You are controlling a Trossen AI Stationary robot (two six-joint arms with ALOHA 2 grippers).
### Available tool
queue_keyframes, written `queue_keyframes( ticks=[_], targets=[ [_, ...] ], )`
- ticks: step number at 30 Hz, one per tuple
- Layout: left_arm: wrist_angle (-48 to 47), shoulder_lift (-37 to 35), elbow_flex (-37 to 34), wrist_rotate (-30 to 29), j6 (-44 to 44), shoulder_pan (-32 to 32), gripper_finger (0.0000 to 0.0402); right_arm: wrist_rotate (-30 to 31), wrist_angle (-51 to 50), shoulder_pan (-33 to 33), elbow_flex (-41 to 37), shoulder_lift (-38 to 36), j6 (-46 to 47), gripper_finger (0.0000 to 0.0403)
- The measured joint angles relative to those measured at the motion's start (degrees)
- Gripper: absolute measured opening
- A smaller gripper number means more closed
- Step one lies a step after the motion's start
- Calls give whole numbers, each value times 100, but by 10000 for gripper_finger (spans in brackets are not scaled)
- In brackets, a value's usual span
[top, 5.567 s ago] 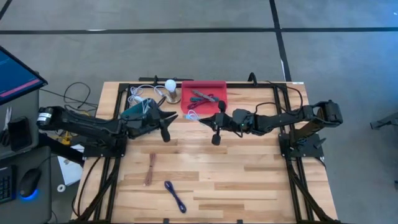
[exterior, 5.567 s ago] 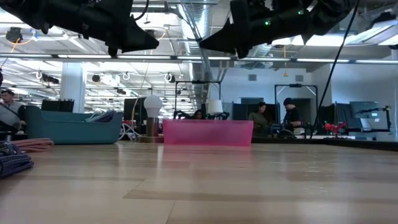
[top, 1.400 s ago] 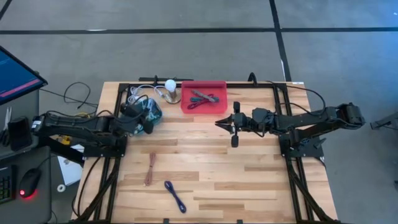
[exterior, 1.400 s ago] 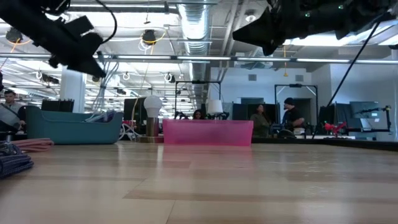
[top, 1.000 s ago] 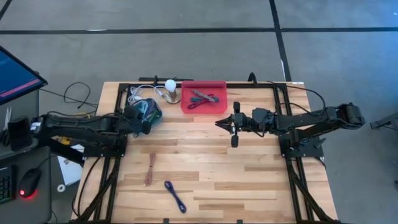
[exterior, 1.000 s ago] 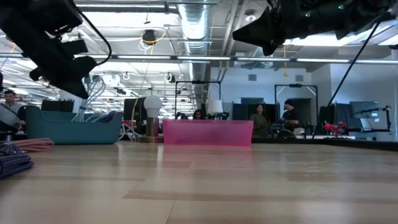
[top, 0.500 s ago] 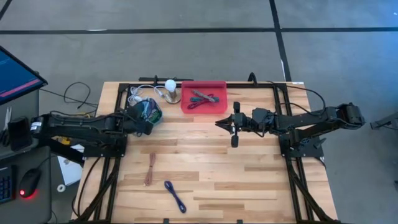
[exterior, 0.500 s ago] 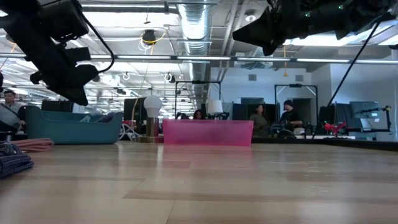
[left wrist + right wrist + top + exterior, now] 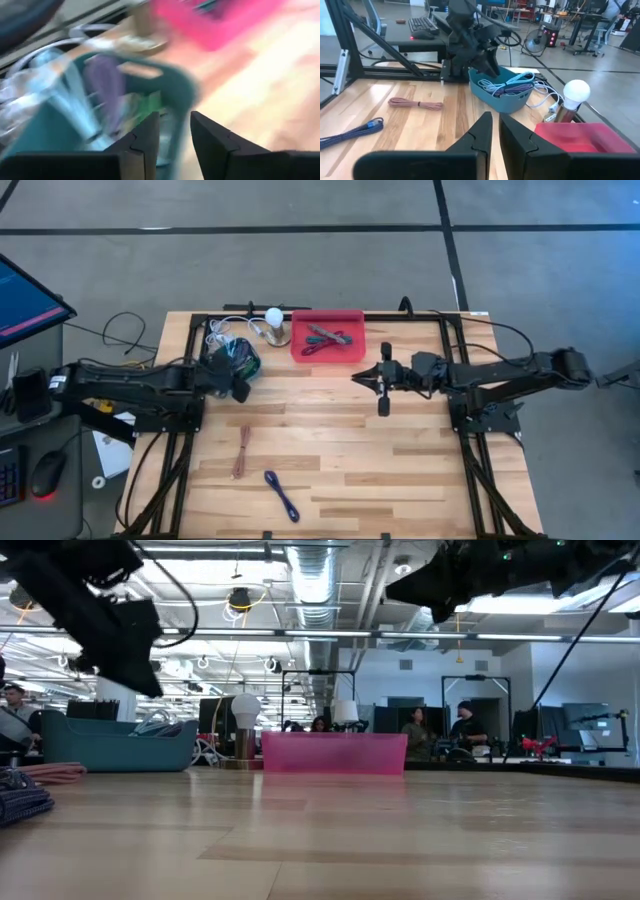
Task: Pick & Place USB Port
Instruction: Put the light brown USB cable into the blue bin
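Observation:
A teal bin [image 9: 232, 358] full of white and purple cables stands at the table's far left, and its rim fills the left wrist view [image 9: 165, 80]. My left gripper [image 9: 240, 387] hovers over the bin's near right rim. Its fingers [image 9: 175, 129] stand a narrow gap apart with nothing between them. A pink tray [image 9: 327, 335] holding a few cables sits at the far middle. My right gripper [image 9: 355, 377] hangs in the air near the tray's near right corner, shut and empty [image 9: 495, 120]. No USB part can be told apart from the cables.
A lamp with a white bulb [image 9: 273, 317] stands between the bin and the tray. A brown cable [image 9: 243, 452] and a blue cable [image 9: 282, 495] lie on the near left part of the wooden table [image 9: 400, 470]. People sit at desks in the room behind.
My left gripper has moved toward the table's left, from beside the teal bin to over its near right rim, dipping and then rising a little. My right gripper has drawn back slightly toward the table's right edge. The bin, the tray and the other cables have not moved, but a light blue cable has gone from near my right gripper's tips into the bin.

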Motion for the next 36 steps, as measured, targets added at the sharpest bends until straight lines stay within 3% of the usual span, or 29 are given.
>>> queue_keyframes(
  ticks=[8,13,17,21,28,36],
  targets=[
    [1607,-60,262,1450,1418,-372,79,-16,-506,0,0,-769,-57,26],
    [2653,-57,262,2174,1593,-425,72,-18,-985,13,0,-1051,-48,26],
    [3460,-38,264,2160,1613,-364,71,-18,-1193,13,0,-1088,52,26],
    [3856,-39,268,2059,1025,-362,69,-18,-1236,13,0,-1055,50,26],
    [3719,-34,325,1749,365,-576,10,-18,-1311,13,0,-1014,34,26],
    [2530,12,1224,818,311,-1041,4,-18,-1723,13,0,-1012,353,26]
  ],
)
